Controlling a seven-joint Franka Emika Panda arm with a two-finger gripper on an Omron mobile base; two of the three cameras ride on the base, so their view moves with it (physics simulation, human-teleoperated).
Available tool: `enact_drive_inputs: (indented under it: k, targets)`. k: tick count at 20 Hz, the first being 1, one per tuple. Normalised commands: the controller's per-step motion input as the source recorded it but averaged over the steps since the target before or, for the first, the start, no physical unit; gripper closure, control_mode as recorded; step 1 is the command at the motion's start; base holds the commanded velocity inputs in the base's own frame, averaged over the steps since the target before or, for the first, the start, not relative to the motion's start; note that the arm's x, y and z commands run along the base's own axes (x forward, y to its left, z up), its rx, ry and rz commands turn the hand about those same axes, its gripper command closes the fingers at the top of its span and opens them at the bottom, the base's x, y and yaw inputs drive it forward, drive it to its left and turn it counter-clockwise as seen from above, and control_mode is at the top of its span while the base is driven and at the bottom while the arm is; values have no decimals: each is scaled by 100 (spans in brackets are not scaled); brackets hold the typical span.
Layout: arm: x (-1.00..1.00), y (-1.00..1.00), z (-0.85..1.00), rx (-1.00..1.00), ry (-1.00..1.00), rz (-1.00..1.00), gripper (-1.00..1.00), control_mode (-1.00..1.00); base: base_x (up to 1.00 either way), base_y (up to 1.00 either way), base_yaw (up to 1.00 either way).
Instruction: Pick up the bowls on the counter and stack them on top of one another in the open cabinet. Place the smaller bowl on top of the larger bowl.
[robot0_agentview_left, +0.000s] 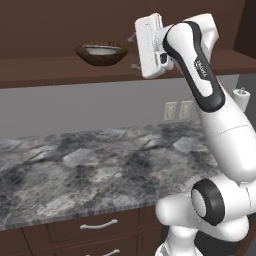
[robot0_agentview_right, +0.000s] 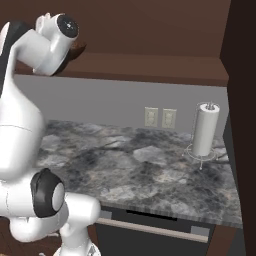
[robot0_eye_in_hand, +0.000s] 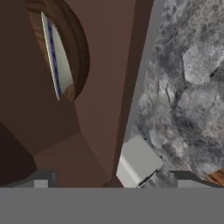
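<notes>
**Inspector:** Where did the bowls stand at the time of inspection?

**Assistant:** Both were on the shelf (robot0_agentview_left: 45, 70) of the open cabinet. The wooden bowl (robot0_agentview_left: 101, 56) sat upright on the board, and the cream bowl (robot0_agentview_left: 98, 49) rested inside it, its pale rim showing just above the brown one. In the hand view the cream bowl (robot0_eye_in_hand: 56, 65) again lay nested within the wooden bowl (robot0_eye_in_hand: 78, 48). I judged the stack complete, small on large as the task required.

**Inspector:** And the gripper?

**Assistant:** The gripper (robot0_agentview_left: 133, 51) hung just beside the stack, to its right, at shelf height. Its jaws stood wide apart and held nothing. I saw no contact with either bowl. The sideways attitude of the hand suited a reach in over the board, in my judgement.

**Inspector:** What else was about?

**Assistant:** The counter (robot0_agentview_left: 75, 165) below bore no bowls. A paper towel holder (robot0_agentview_right: 204, 131) stood at its far right, well apart from the arm. Two wall sockets (robot0_agentview_right: 160, 117) sat on the grey backsplash. Drawers (robot0_agentview_left: 95, 227) with silver handles ran under the slab.

**Inspector:** Any obstruction?

**Assistant:** The shelf edge and the stack itself were nearest. A careless sweep towards the bowls could nudge them; nothing else stood close.
</notes>
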Motion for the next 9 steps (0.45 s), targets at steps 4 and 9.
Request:
enact_drive_inputs:
  k: [4,9]
  targets:
    - [-62,-28,1,0,0,0,-100,-100,0,0,0]
    - [-62,-25,0,0,0,0,-100,-100,0,0,0]
